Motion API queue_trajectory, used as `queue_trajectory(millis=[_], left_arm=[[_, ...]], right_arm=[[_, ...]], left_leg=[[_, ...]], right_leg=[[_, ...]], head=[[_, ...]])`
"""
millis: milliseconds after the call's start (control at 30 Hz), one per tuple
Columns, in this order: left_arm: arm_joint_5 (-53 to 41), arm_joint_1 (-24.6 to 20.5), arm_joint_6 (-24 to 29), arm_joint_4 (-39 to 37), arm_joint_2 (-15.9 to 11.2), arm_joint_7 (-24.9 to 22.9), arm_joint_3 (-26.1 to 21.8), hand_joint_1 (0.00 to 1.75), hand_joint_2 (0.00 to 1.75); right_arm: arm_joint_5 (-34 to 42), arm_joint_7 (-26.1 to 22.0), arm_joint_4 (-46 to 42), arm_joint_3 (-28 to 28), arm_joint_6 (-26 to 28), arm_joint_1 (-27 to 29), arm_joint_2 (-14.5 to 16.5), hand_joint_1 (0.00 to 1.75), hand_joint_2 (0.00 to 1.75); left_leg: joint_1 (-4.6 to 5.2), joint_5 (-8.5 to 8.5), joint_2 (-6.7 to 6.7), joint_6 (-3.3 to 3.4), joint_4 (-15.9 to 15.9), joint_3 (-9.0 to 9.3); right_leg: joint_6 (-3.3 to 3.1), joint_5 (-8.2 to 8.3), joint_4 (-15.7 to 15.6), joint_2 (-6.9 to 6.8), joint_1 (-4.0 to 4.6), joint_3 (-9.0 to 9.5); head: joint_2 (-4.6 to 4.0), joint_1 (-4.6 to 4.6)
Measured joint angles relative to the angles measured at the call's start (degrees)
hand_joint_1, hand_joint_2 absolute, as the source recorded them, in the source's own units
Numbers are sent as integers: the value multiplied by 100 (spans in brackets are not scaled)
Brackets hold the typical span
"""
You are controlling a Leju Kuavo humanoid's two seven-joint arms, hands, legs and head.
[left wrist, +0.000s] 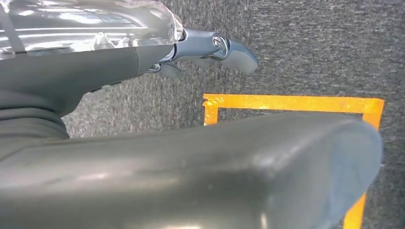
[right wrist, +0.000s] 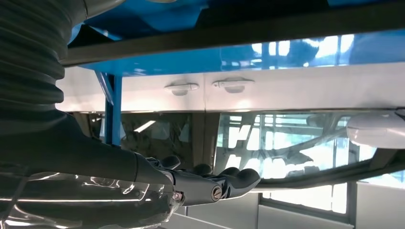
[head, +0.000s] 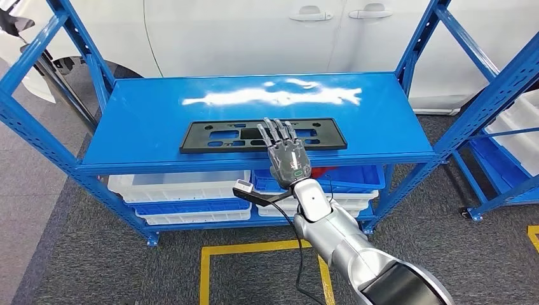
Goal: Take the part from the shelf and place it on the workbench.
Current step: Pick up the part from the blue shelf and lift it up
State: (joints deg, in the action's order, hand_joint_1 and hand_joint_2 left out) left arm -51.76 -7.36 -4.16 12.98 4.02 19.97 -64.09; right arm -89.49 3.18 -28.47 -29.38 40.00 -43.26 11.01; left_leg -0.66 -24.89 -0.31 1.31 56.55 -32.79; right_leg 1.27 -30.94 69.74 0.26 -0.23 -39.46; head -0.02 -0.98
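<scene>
The part [head: 210, 136] is a long flat black plastic panel with cut-outs, lying along the front of the blue shelf top [head: 159, 105]. My right hand [head: 287, 155] reaches over the shelf's front edge, fingers straight and spread, their tips over the middle of the panel; it holds nothing. In the right wrist view the hand [right wrist: 205, 183] is stretched flat, apart from the panel's dark edge [right wrist: 286, 21]. My left hand [left wrist: 200, 47] hangs over the grey carpet with nothing in it.
White and blue bins [head: 178, 187] fill the lower shelf level. A white car [head: 254, 32] stands right behind the shelf. A second blue rack with white bins [head: 515, 133] is at the right. Yellow tape [head: 254, 249] marks the carpet in front.
</scene>
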Motion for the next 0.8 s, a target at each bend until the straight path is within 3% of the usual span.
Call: queue_trajectory(millis=[33, 67, 100, 167, 233, 300, 400, 467, 533, 567, 600, 633, 700, 733, 800], left_arm=[[5, 4, -1, 0, 0, 1, -1, 0, 0], [8, 10, 0, 0, 1, 2, -1, 0, 0], [9, 15, 0, 0, 2, 3, -2, 0, 0], [9, 20, -1, 0, 6, 3, -1, 0, 0], [9, 12, -1, 0, 9, 4, 0, 0, 0], [9, 2, -1, 0, 9, 5, -1, 0, 0], [9, -20, 0, 0, -3, 14, 0, 0, 0], [9, -29, -2, -1, -7, 21, 1, 0, 0], [8, -12, -3, -2, -4, 19, 1, 0, 0], [7, 2, -3, -2, -4, 18, 1, 0, 0], [7, 15, -3, -2, -4, 16, 1, 0, 0], [7, 22, -3, -2, -5, 15, 1, 0, 0], [7, 26, -3, -2, -7, 14, 1, 0, 0], [7, 26, -3, -3, -8, 14, 1, 0, 0], [11, 24, -2, -4, -10, 12, 1, 0, 0]], right_arm=[[1, -4, 20, -1, -1, 6, -1, 0, 175], [2, -8, 40, -1, -1, 13, -1, 0, 175], [2, -11, 58, -1, -1, 17, -2, 0, 175], [4, -12, 74, -2, -1, 14, -2, 0, 175], [9, -19, 86, -2, 0, 2, -3, 0, 175], [16, -31, 99, -2, 2, -4, -8, 0, 175], [26, -36, 99, -2, 9, -18, -15, 0, 175], [29, -39, 101, -2, 10, -31, -15, 0, 175], [30, -44, 117, -2, 8, -19, -14, 0, 175], [30, -50, 125, -2, 8, -6, -15, 0, 175], [31, -63, 130, -2, 8, 8, -15, 0, 175], [34, -81, 132, -2, 8, 18, -14, 0, 175], [42, -136, 131, -2, 8, 29, -13, 0, 175], [43, -159, 129, -2, 8, 35, -13, 0, 175], [28, -202, 111, -2, 8, 50, -13, 0, 175]], left_leg=[[3, -24, -1, 4, 2, 25], [4, -54, -4, 2, 4, 60], [4, -90, -9, -4, 6, 108], [4, -178, -17, -31, 6, 226], [19, -272, -19, -89, 12, 307], [27, -339, -15, -159, -5, 348], [16, -456, 7, -253, 94, 408], [0, -645, 14, -300, 692, 109], [-11, -817, 14, -335, 1506, -460], [-11, -775, 14, -340, 1726, -691], [-9, -608, 14, -334, 1721, -818], [-5, -325, 14, -315, 1478, -829], [24, 299, 12, -242, 677, -648], [42, 466, 12, -202, 352, -542], [72, 468, 5, -141, 123, -453]], right_leg=[[15, -72, 343, 0, -8, -216], [24, -32, 495, -1, -13, -345], [26, 129, 405, -2, -18, -355], [0, 641, -353, -8, -21, -80], [-58, 881, -1029, -15, 1, 223], [-136, 805, -1187, -10, 34, 322], [-251, 712, -1260, 5, 12, 473], [-306, 630, -1303, -1, -7, 627], [-329, 529, -1306, 0, -1, 744], [-329, 476, -1304, 6, 4, 807], [-325, 422, -1302, 13, 7, 878], [-319, 363, -1301, 19, 9, 958], [-287, 231, -1299, 26, 25, 1112], [-260, 175, -1298, 33, 36, 1159], [-198, 105, -1308, 44, 47, 1183]], head=[[0, 0], [0, 0], [0, 0], [0, 0], [0, 0], [0, 0], [1, -3], [0, -4], [0, -4], [0, -4], [0, -4], [0, -4], [0, -4], [0, -4], [0, -4]])
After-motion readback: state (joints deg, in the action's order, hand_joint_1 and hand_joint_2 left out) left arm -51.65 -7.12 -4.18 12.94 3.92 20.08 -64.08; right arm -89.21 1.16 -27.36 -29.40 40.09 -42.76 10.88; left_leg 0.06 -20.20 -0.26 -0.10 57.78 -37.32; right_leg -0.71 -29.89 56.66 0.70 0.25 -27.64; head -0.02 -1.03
